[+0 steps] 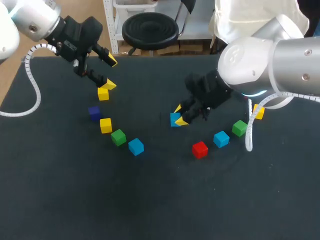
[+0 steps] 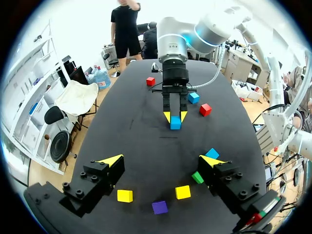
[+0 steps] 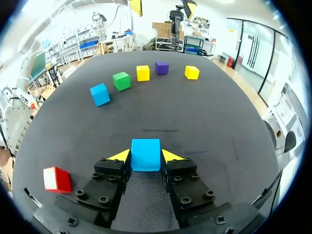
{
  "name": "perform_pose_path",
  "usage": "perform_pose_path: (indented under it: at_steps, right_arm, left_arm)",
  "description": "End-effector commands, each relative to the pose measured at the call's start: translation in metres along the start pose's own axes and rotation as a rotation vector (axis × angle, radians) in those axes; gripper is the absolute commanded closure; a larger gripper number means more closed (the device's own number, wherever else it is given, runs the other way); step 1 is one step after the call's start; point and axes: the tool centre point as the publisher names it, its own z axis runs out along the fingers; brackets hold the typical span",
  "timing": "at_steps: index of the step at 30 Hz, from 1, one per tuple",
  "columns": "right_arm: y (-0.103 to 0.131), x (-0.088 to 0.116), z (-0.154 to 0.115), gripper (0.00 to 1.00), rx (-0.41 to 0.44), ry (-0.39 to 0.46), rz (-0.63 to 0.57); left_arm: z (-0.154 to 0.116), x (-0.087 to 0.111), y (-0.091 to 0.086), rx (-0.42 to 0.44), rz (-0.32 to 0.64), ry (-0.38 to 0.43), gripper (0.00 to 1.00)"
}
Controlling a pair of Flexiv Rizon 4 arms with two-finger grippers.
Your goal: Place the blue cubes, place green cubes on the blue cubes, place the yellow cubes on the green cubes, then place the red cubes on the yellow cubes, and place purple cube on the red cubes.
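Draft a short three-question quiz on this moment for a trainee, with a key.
1. True or false: the right gripper is shut on a blue cube.
2. In the left wrist view, which lies between the two yellow cubes? A: purple cube. B: red cube. C: green cube.
3. Fill in: the left gripper has its fingers ____, holding nothing.
Key: 1 true; 2 A; 3 open.

Eleven cubes are on the table: three blue cubes (image 1: 136,146) (image 1: 221,139) (image 1: 173,119), three yellow cubes (image 1: 103,93) (image 1: 105,125) (image 1: 258,111) and two green cubes (image 1: 118,137) (image 1: 239,128). There are two red cubes (image 1: 200,149) (image 2: 150,81), the second seen only from the left wrist, and one purple cube (image 1: 94,113).
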Motion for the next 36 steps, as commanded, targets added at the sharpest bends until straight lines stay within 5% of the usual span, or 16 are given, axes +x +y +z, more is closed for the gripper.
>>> perform_pose_path:
  at_steps: [1, 2, 6, 7, 23, 36]
  right_arm:
    - [-0.002, 0.001, 0.001, 1.0, -0.004, -0.001, 0.002]
    - [-0.002, 0.001, 0.001, 0.97, -0.004, -0.002, 0.003]
    - [-0.002, 0.001, 0.0, 0.53, -0.001, -0.006, 0.003]
    - [-0.002, 0.001, -0.001, 0.0, -0.001, -0.008, 0.003]
    - [0.011, -0.003, -0.037, 0.0, 0.017, 0.018, -0.051]
    - [0.056, 0.003, -0.072, 0.0, 0.016, 0.047, -0.055]
  left_arm:
    - [0.0, -0.001, 0.0, 0.0, -0.002, 0.004, 0.0]
    - [0.0, -0.001, 0.0, 0.0, -0.002, 0.004, 0.0]
    - [0.0, -0.001, 0.0, 0.0, -0.002, 0.004, 0.0]
    - [0.0, -0.001, 0.0, 0.0, -0.002, 0.004, 0.0]
    - [0.0, -0.001, 0.0, 0.0, -0.002, 0.004, 0.0]
    - [0.0, -0.001, 0.0, 0.0, -0.002, 0.004, 0.0]
